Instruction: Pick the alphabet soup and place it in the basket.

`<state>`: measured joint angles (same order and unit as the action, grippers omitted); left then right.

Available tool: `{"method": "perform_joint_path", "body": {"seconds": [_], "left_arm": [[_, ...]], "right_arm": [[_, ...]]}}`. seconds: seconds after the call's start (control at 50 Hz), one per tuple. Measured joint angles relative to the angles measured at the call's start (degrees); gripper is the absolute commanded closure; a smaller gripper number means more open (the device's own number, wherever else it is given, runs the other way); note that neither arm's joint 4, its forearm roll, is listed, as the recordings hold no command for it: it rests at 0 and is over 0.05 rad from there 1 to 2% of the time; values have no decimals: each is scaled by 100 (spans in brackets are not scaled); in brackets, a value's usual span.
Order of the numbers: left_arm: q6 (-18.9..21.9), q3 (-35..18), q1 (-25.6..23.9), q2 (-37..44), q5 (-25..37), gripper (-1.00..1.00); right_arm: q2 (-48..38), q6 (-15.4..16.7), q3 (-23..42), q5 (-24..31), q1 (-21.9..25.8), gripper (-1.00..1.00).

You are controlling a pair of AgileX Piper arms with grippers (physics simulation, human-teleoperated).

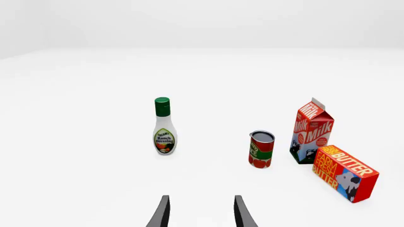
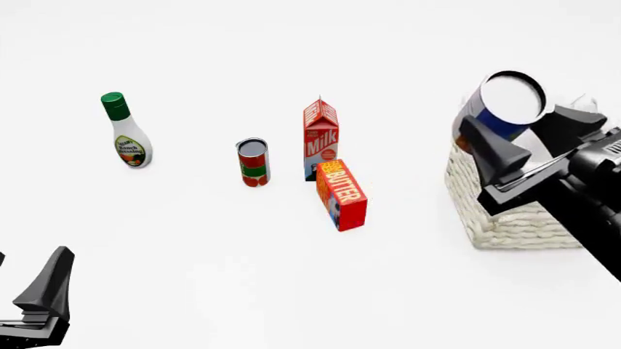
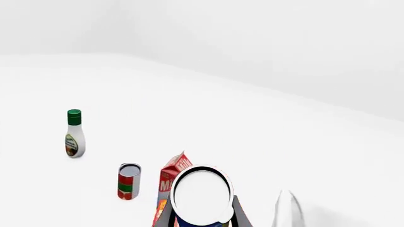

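My right gripper [image 2: 529,120] is shut on the alphabet soup [image 2: 505,102], a can with a blue label and a silver-white top, tilted toward the camera. It hangs in the air to the near left of the basket [image 2: 514,218], a cream wicker basket at the right. In the right wrist view the can's top [image 3: 202,195] fills the gap between the fingers [image 3: 165,218], and a bit of white cloth lining [image 3: 287,210] shows beside it. My left gripper [image 2: 29,280] sits low at the near left, open, with nothing between its fingers [image 1: 161,213].
A ranch dressing bottle [image 2: 126,134] stands at the far left. A red-and-green can [image 2: 252,163], a milk carton [image 2: 321,142] and a butter box [image 2: 342,195] are grouped in the middle, left of the basket.
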<state>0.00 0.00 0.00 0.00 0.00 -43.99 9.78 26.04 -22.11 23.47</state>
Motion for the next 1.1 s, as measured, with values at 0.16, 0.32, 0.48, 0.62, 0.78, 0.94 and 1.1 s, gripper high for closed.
{"method": "perform_joint_path", "body": {"seconds": [0.16,0.32,0.48,0.62,0.78,0.94,1.1], "left_arm": [[0,0,0,0,0,-100],[0,0,0,0,0,-100],[0,0,0,0,0,-100],[0,0,0,0,0,-100],[0,0,0,0,0,-100],[0,0,0,0,0,-100],[0,0,0,0,0,-100]], "right_arm": [[312,25,10,304,-420,100],[594,49,18,584,-819,100],[796,58,19,788,-1191,100],[894,46,28,899,-1496,100],[906,40,92,973,-1789,100],[872,62,215,1052,-2023,100],[767,168,468,1190,-2194,100]]}}
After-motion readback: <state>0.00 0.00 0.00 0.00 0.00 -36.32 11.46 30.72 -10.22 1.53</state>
